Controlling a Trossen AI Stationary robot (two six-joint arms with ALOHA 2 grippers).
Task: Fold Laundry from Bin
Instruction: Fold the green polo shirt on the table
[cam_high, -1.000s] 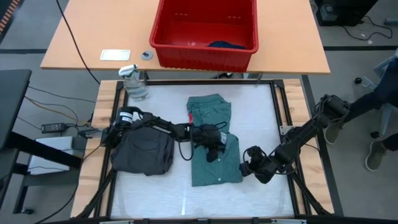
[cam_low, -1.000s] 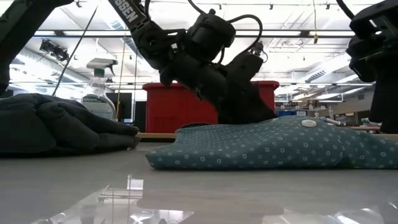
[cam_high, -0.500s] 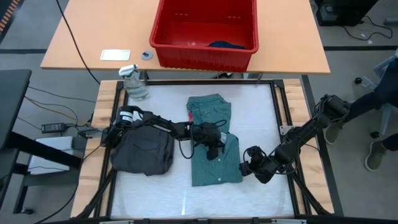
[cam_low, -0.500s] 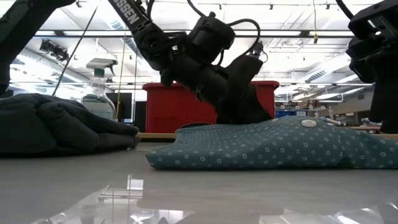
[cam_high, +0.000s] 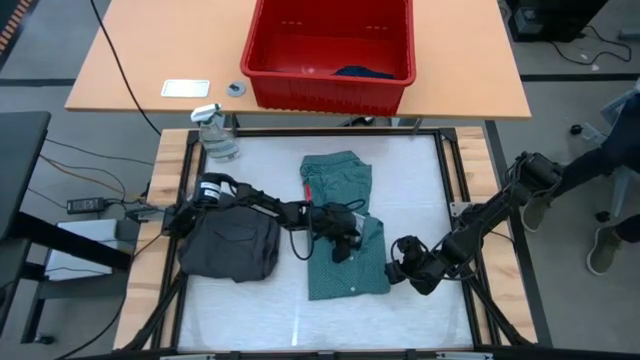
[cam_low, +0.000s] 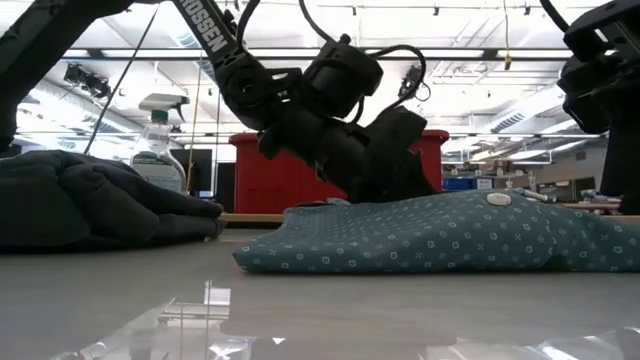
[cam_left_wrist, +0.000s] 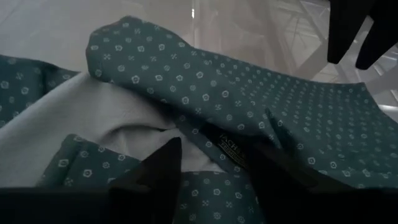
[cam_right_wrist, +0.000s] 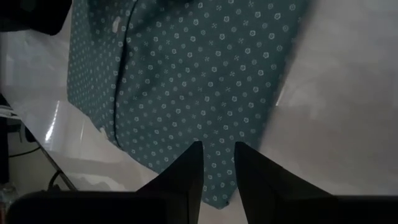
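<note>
A teal-green dotted shirt (cam_high: 347, 262) lies folded flat on the white table (cam_high: 255, 310), collar toward the far side. My left gripper (cam_high: 340, 236) is open, low over the collar, one finger on either side of the neckband with its label (cam_left_wrist: 231, 151). My right gripper (cam_high: 400, 264) hovers at the shirt's right edge (cam_right_wrist: 186, 81) with its fingers a narrow gap apart and nothing between them. A second folded teal piece (cam_high: 337, 178) lies beyond the shirt. A dark grey piece (cam_high: 232, 242) lies folded at the left. The red bin (cam_high: 328, 50) stands on the far table with a navy piece (cam_high: 362, 72) inside. My left gripper comes at the shirt's collar (cam_left_wrist: 231, 151) slanting down from the table's left, fingers (cam_left_wrist: 155, 177) open astride the neckband. I cannot tell whether the fingertips touch the cloth. The shirt lies flat on the table.
A spray bottle (cam_high: 215, 132) stands at the table's far left corner. A small white card (cam_high: 185, 88) and a round thing (cam_high: 236, 88) lie on the wooden table left of the bin. Bare white surface lies along the near edge (cam_high: 250, 315).
My left gripper has come down a little over the collar and opened wider. The shirt and my right gripper have kept still.
</note>
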